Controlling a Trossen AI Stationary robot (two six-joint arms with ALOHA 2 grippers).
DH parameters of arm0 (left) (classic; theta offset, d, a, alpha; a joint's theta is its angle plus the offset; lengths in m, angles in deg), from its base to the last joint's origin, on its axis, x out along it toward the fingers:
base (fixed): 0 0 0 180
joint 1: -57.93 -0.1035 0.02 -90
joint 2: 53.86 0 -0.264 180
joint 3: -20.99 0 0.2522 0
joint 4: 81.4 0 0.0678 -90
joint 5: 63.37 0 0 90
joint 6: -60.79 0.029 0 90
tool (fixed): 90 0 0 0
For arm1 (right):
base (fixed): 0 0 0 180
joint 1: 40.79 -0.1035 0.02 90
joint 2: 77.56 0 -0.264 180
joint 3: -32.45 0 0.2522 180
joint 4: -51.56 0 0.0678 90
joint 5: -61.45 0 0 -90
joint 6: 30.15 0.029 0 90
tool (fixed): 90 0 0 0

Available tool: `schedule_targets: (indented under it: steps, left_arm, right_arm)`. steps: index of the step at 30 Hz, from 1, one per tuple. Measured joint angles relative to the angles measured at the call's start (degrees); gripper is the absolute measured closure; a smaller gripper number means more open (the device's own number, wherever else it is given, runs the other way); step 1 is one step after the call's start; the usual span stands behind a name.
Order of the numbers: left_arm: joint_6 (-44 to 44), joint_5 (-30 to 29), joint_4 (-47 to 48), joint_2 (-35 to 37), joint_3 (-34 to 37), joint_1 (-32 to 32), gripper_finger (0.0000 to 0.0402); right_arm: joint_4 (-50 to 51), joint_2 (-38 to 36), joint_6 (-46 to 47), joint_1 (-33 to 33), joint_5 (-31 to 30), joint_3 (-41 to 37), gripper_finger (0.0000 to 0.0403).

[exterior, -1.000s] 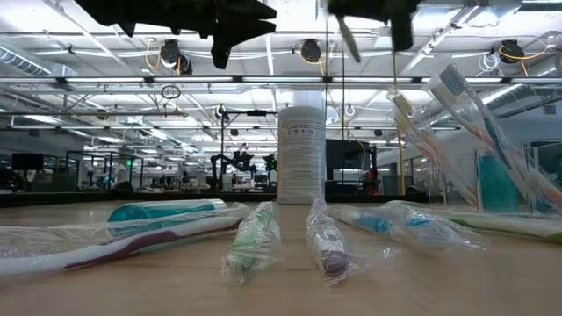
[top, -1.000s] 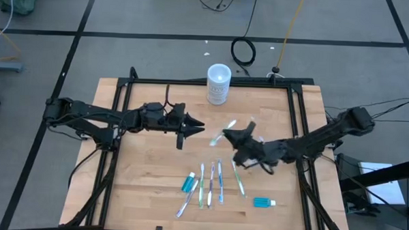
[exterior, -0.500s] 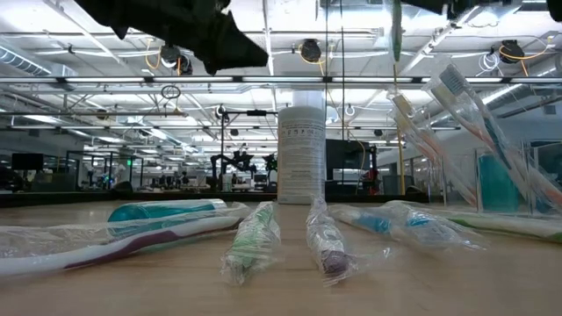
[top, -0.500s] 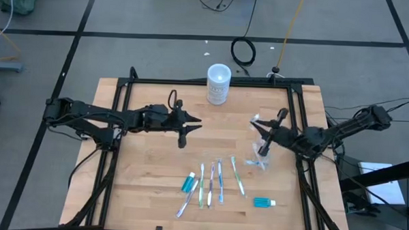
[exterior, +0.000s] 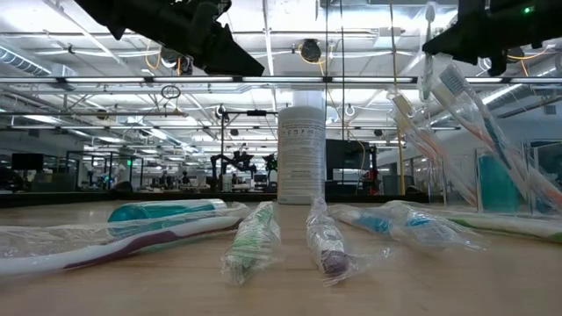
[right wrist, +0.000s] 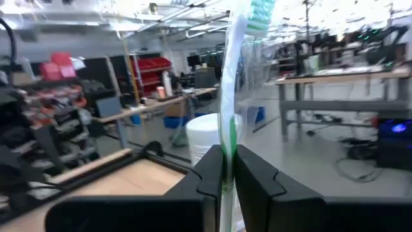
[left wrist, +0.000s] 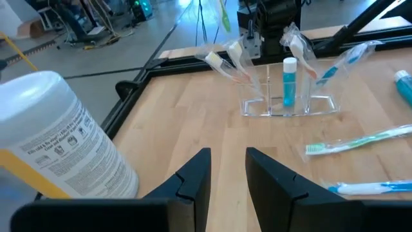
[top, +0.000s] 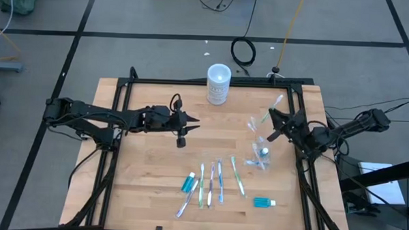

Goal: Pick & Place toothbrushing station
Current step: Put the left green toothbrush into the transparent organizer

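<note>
A clear plastic cup (top: 260, 156) stands on the table's right part. It holds several wrapped toothbrushes and a teal tube (left wrist: 289, 80), which lean out of its open top. Several more wrapped toothbrushes (top: 213, 181) and two teal tubes (top: 188, 183) (top: 263, 202) lie flat near the front edge. My right gripper (top: 272, 124) is above the table, just beyond the cup on its far side, and is shut on a green wrapped toothbrush (top: 277, 106). My left gripper (top: 188, 125) hovers open and empty over the table's middle. My right gripper pinches the green toothbrush's handle (right wrist: 225, 138) between its two fingers, through the clear wrapper. The fingers lie across the handle. The brush is lifted clear of the table, and its bristle end (right wrist: 261, 9) sticks out beyond the fingertips.
A tall white wipes container (top: 218, 83) stands at the far edge, and it also shows in the left wrist view (left wrist: 58, 138). A black frame (top: 123, 92) runs round the table. Bare wood lies between the left gripper and the cup.
My right gripper has carried the green toothbrush from the table's middle toward the right edge and turned, so that the brush now points toward the far edge, beside the cup. My left gripper has come down a little.
</note>
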Motion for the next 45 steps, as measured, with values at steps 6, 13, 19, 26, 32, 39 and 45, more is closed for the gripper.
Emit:
schedule_targets:
  steps: [6,13,19,26,32,39,45]
  left_arm:
    - [-0.02,0.0,-0.89,-0.01,0.0,0.0,0.0298]
    - [1.11,0.0,-1.04,-0.02,0.0,0.0,0.0298]
    - [1.48,0.0,-1.04,-0.02,0.0,0.0,0.0298]
    - [1.04,0.02,-1.0,-0.02,0.0,0.02,0.0298]
    - [-1.34,0.02,-0.99,-0.02,0.0,0.02,0.0298]
    - [-5.29,0.04,-0.76,-0.02,0.0,0.02,0.0298]
    - [-6.67,0.04,0.81,-0.02,0.0,0.02,0.0298]
  right_arm:
    - [3.78,-0.29,7.16,0.0,0.61,-2.27,0.038]
    - [14.0,-0.34,17.06,0.0,3.89,-2.36,0.0385]
    - [23.28,-0.34,24.7,0.0,6.34,-2.36,0.0385]
    - [32.37,-0.31,32.27,0.02,8.23,-2.36,0.0385]
    - [39.92,-0.25,40.93,0.02,8.3,-2.63,0.0385]
    - [39.93,-0.18,42.07,0.04,8.4,-7.7,0.0365]
    - [37.67,-0.16,37.28,0.02,8.45,-8.46,0.0312]
